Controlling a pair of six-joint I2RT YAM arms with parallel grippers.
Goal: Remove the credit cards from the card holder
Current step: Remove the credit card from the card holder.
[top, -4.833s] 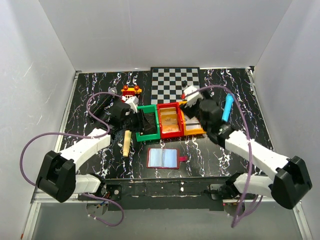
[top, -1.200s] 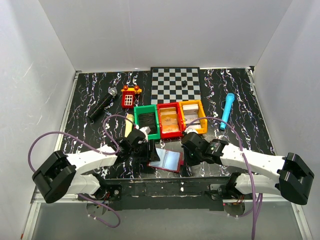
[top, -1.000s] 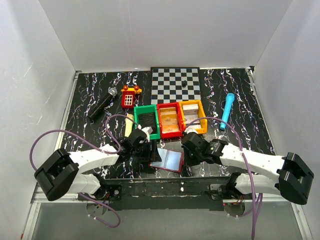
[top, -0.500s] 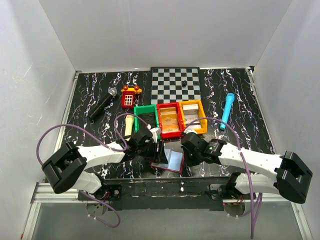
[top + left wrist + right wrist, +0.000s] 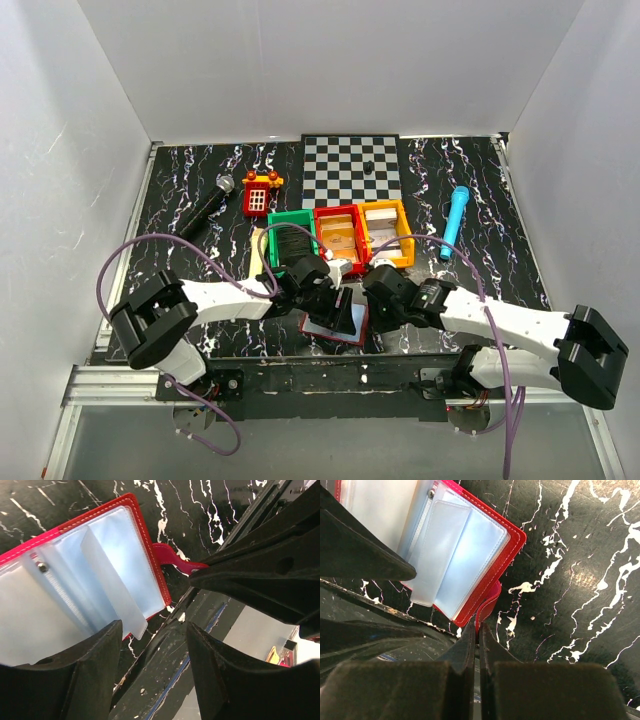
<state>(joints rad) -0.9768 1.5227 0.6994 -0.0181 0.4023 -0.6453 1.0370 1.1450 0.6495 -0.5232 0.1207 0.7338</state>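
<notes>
The card holder [image 5: 322, 328] lies open near the table's front edge, pale shiny sleeves up [image 5: 75, 580] [image 5: 465, 545]. My right gripper [image 5: 369, 316] [image 5: 480, 627] is shut on its short red tab [image 5: 172, 560] [image 5: 489, 597]. My left gripper [image 5: 343, 308] [image 5: 154, 630] hangs open over the holder's near edge; one loose sleeve [image 5: 112, 587] points toward the gap, nothing held. Credit cards lie in the bins: a dark one [image 5: 292, 241] in the green bin, a tan-orange one [image 5: 338, 240] in the red bin, a pale one [image 5: 379, 215] in the yellow bin.
The three bins stand in a row just behind the holder. A microphone [image 5: 208, 205], a red toy phone [image 5: 261, 190], a chessboard [image 5: 350, 168] and a blue tube [image 5: 456, 220] lie farther back. A wooden stick [image 5: 258, 252] lies left of the green bin.
My left gripper has moved right, from beside the holder's left edge to over its middle and near edge. The right gripper has taken hold of the tab.
</notes>
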